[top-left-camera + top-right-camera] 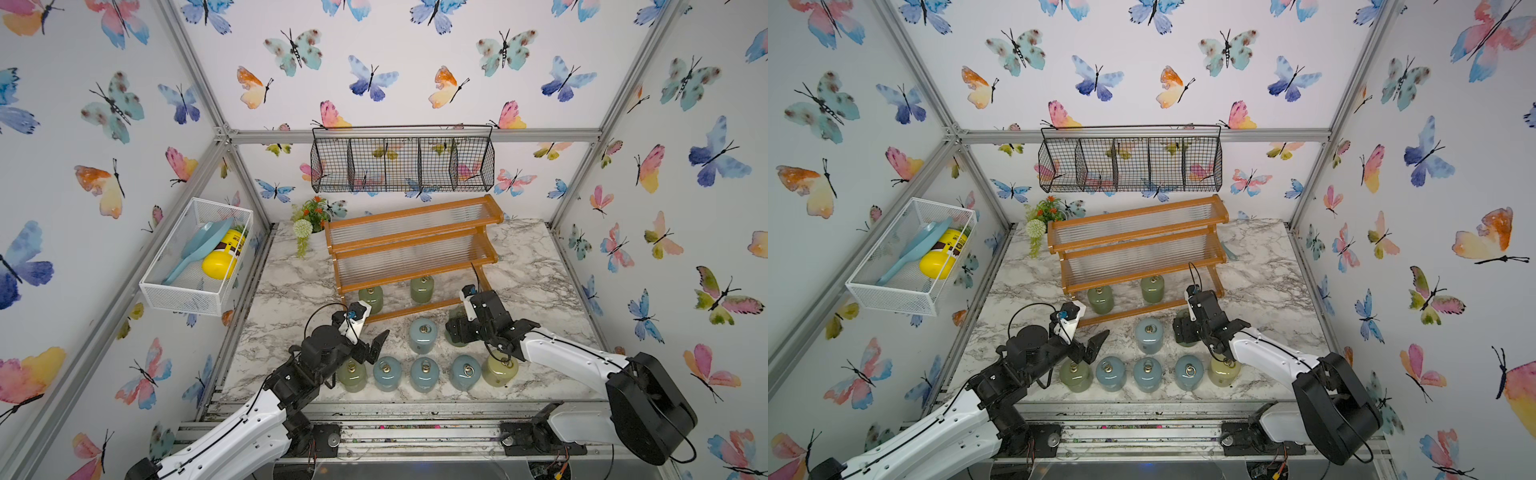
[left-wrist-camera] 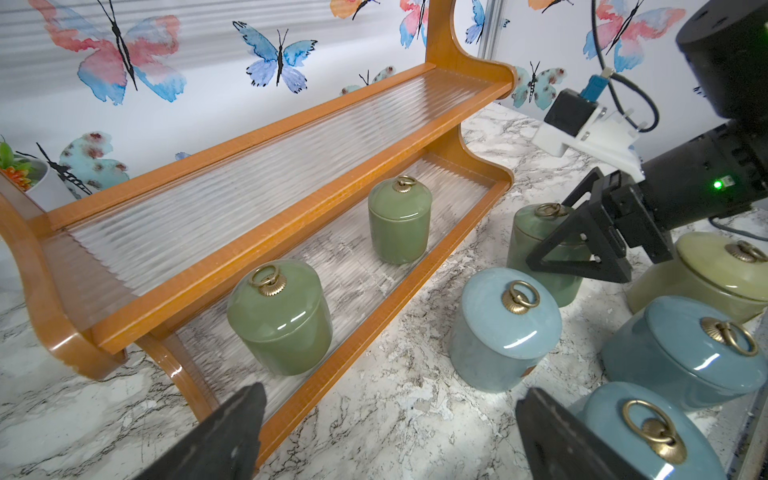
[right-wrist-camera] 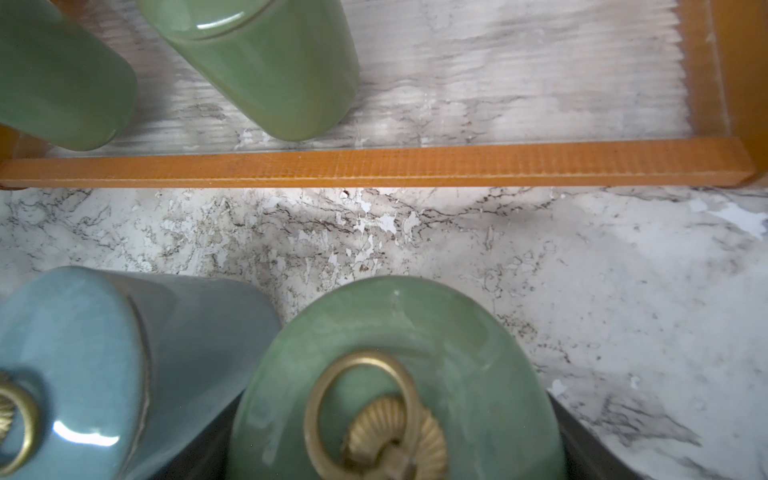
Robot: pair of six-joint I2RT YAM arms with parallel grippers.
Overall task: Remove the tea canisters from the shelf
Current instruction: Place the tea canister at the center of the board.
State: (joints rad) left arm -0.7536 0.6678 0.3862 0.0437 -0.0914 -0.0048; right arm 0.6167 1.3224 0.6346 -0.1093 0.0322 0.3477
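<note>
Shelf (image 1: 415, 249): rear centre of table (image 1: 540, 282).
Lowest tier (image 2: 357, 282): 2 canisters (image 1: 371, 298), side by side.
Before shelf: 7 more; front row (image 1: 424, 374) of 5, 2 behind it.
Plant (image 1: 311, 220): beside shelf's left end.

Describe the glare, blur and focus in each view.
Both top views: even soft light, no harsh shadows. Left wrist view: white glints on the closer green canister on the shelf; fingers of the left tool blurred. Right wrist view: ringed green lid soft, marble table sharper.
</note>
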